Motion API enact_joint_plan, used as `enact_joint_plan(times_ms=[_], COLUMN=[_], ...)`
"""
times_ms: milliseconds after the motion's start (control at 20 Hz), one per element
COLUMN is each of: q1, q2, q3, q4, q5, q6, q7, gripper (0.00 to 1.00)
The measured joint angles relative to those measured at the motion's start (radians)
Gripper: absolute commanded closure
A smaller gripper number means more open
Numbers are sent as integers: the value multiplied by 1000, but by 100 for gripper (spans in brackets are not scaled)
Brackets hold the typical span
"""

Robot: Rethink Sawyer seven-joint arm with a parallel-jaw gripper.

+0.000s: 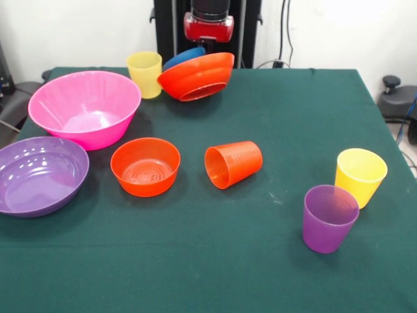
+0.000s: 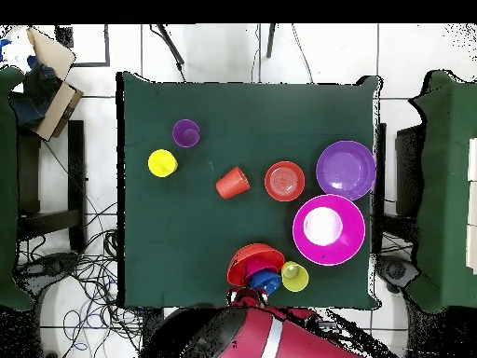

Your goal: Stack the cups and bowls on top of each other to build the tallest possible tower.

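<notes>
A: Please go from the left side of the front view. What stands on the green cloth table [image 1: 195, 261]?

B: At the left edge lies the wide shallow purple plastic bowl [image 1: 39, 175], upright. Just behind it stands the big pink glossy plastic bowl [image 1: 85, 107], also upright; nothing is stacked in it. To the right of the purple one, close but apart, sits the small orange plastic bowl [image 1: 145, 166], open side up.

A: And at the far side?

B: Beside the pink bowl's far rim stands a yellow tapered plastic cup [image 1: 144, 74], upright. Next to it the wide orange plastic bowl [image 1: 197, 76] is tilted, its underside turned toward the camera, and the small blue plastic bowl [image 1: 184, 57] shows behind its upper edge. In the overhead view something magenta shows between these two.

A: Is the robot holding them?

B: The red and black gripper [image 1: 208, 27] is just behind the tilted orange bowl. Whether its fingers are spread or pinching, I cannot tell.

A: What is in the middle and on the right?

B: The orange tapered plastic cup [image 1: 233, 164] lies on its side, mouth toward the small orange bowl. Far right, the second yellow plastic cup [image 1: 360, 177] stands upright, and the purple plastic cup [image 1: 330, 218] stands just in front of it.
</notes>
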Motion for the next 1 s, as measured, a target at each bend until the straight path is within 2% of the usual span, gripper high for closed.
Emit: enact_joint_plan(times_ms=[400,1000], q1=[0,-5], q2=[-26,-131], q3=[0,17], q4=[3,4], q5=[0,-1], q6=[0,52], q7=[0,0], gripper=[100,100])
